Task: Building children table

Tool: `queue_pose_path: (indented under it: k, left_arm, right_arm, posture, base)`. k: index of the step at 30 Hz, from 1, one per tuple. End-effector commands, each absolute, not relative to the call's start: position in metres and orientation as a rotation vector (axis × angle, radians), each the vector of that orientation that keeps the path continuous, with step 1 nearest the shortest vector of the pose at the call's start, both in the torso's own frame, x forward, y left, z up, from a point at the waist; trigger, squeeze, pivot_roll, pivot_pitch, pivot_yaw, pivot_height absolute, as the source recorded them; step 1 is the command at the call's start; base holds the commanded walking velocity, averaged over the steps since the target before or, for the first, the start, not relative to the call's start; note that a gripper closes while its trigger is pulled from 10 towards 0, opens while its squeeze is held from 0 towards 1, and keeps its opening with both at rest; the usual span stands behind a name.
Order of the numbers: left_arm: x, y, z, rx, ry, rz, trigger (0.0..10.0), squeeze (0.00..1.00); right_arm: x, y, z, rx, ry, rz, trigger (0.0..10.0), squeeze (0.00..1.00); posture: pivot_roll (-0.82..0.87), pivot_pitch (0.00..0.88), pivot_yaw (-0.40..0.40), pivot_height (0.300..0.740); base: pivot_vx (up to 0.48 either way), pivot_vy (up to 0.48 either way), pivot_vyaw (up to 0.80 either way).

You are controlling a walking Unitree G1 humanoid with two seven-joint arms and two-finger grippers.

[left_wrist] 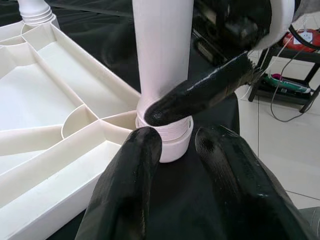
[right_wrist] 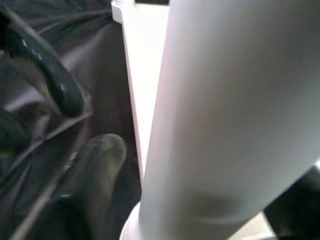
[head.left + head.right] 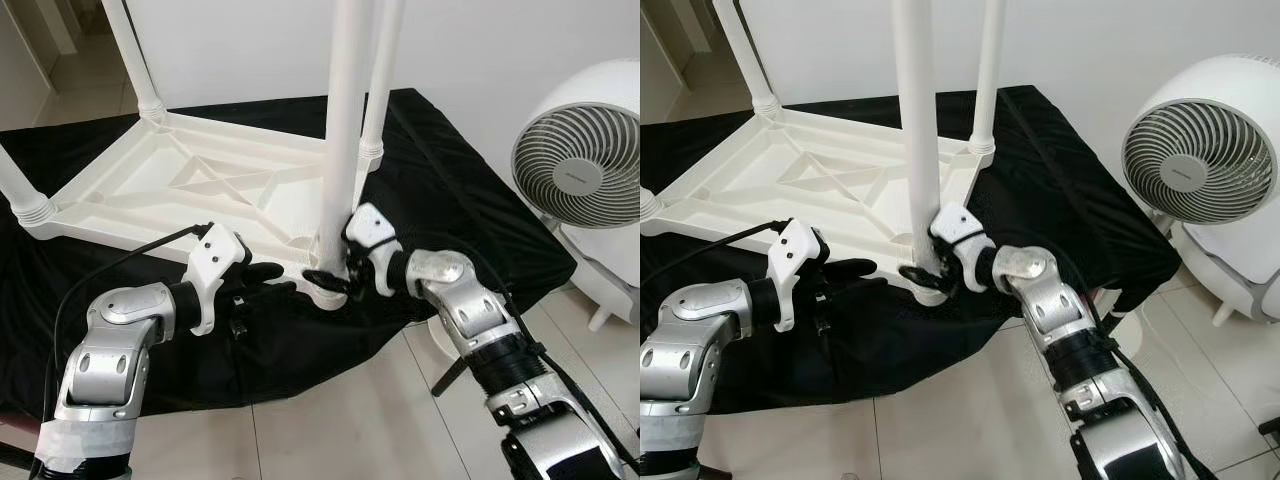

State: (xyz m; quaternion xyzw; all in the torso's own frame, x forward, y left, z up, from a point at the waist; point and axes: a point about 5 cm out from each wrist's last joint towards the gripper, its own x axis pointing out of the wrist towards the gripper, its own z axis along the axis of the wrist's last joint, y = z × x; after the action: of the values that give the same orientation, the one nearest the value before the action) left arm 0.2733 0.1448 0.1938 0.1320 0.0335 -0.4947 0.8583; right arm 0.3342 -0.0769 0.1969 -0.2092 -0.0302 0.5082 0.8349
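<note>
A white plastic children's table (image 3: 200,190) lies upside down on a black cloth (image 3: 440,190), its legs pointing up. The nearest leg (image 3: 345,120) stands in the table's front corner socket. My right gripper (image 3: 330,275) is open around that leg just above its ribbed collar; one of its fingers (image 1: 200,95) crosses the leg in the left wrist view. My left gripper (image 3: 270,280) hovers low over the cloth just left of the same corner, open, its fingers (image 1: 130,190) pointing at the collar and apart from it. In the right wrist view the leg (image 2: 220,110) sits very close.
Three more legs rise from the other corners, one close behind the nearest leg (image 3: 380,70). A white floor fan (image 3: 580,165) stands on the tiles to the right. The cloth's edge hangs toward the tiled floor (image 3: 350,420) in front of me.
</note>
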Motion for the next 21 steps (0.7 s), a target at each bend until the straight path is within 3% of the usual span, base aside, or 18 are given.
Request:
queue_pose_path:
  k: [1, 5, 6, 15, 16, 17, 21]
  left_arm:
    - [0.278, 0.152, 0.196, 0.280, 0.050, -0.866, 10.0, 0.00]
    - [0.278, 0.152, 0.195, 0.279, 0.051, -0.866, 10.0, 0.00]
    - [0.278, 0.152, 0.196, 0.278, 0.052, -0.866, 10.0, 0.00]
    - [0.278, 0.151, 0.195, 0.277, 0.052, -0.862, 10.0, 0.00]
    - [0.278, 0.152, 0.195, 0.277, 0.052, -0.861, 10.0, 0.00]
    - [0.278, 0.152, 0.195, 0.276, 0.053, -0.859, 10.0, 0.00]
    - [0.277, 0.153, 0.195, 0.276, 0.054, -0.858, 10.0, 0.00]
  right_arm:
    - [0.332, -0.069, 0.198, -0.436, -0.064, 1.131, 10.0, 1.00]
    - [0.330, -0.067, 0.191, -0.426, -0.027, 1.184, 10.0, 1.00]
    - [0.328, -0.065, 0.188, -0.429, -0.005, 1.220, 10.0, 0.00]
    - [0.334, -0.058, 0.177, -0.485, 0.073, 1.246, 10.0, 0.00]
    - [0.336, -0.059, 0.176, -0.479, 0.084, 1.228, 3.0, 0.00]
    - [0.337, -0.059, 0.176, -0.446, 0.092, 1.217, 0.0, 0.00]
    - [0.339, -0.060, 0.177, -0.405, 0.101, 1.190, 0.0, 0.00]
  posture:
    - [-0.04, 0.089, 0.041, 0.740]
    - [-0.04, 0.089, 0.041, 0.740]
    - [-0.04, 0.094, 0.041, 0.740]
    - [-0.04, 0.093, 0.038, 0.740]
    - [-0.04, 0.093, 0.036, 0.740]
    - [-0.04, 0.093, 0.036, 0.740]
    - [-0.04, 0.093, 0.036, 0.740]
  base:
    - [0.000, 0.000, 0.00]
    - [0.000, 0.000, 0.00]
    - [0.000, 0.000, 0.00]
    - [0.000, 0.000, 0.00]
    - [0.000, 0.000, 0.00]
    - [0.000, 0.000, 0.00]
    - [0.000, 0.000, 0.00]
